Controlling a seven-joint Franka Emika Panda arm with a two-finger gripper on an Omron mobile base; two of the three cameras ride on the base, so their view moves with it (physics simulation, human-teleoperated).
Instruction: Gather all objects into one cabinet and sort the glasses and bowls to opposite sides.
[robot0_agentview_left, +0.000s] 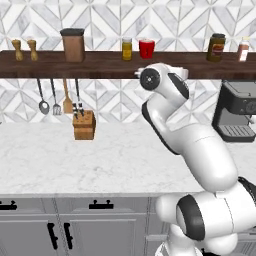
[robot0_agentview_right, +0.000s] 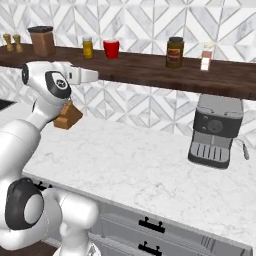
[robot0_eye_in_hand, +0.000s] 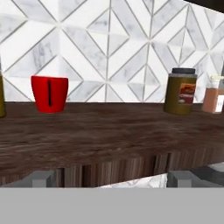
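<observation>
A bright red glass (robot0_eye_in_hand: 49, 93) stands upright on the dark wooden shelf (robot0_eye_in_hand: 109, 131), left of centre in the hand view. From the base it sits beside a yellow-filled jar. My gripper (robot0_eye_in_hand: 111, 179) hovers level with the shelf's front edge, short of the glass and to its right. It is open, its fingertips (robot0_eye_in_hand: 41, 178) are far apart and nothing is between them. The white hand (robot0_agentview_right: 82, 75) points at the shelf. Base cabinet doors (robot0_agentview_left: 75, 235) under the counter are closed. The bowls are out of view.
The shelf also carries a dark-lidded jar (robot0_eye_in_hand: 180, 92), a reddish shaker (robot0_eye_in_hand: 213, 99), a brown canister (robot0_agentview_left: 73, 45) and two small wooden shakers (robot0_agentview_left: 25, 49). On the marble counter are a knife block (robot0_agentview_left: 84, 125) and an espresso machine (robot0_agentview_right: 215, 131). Utensils (robot0_agentview_left: 55, 97) hang under the shelf.
</observation>
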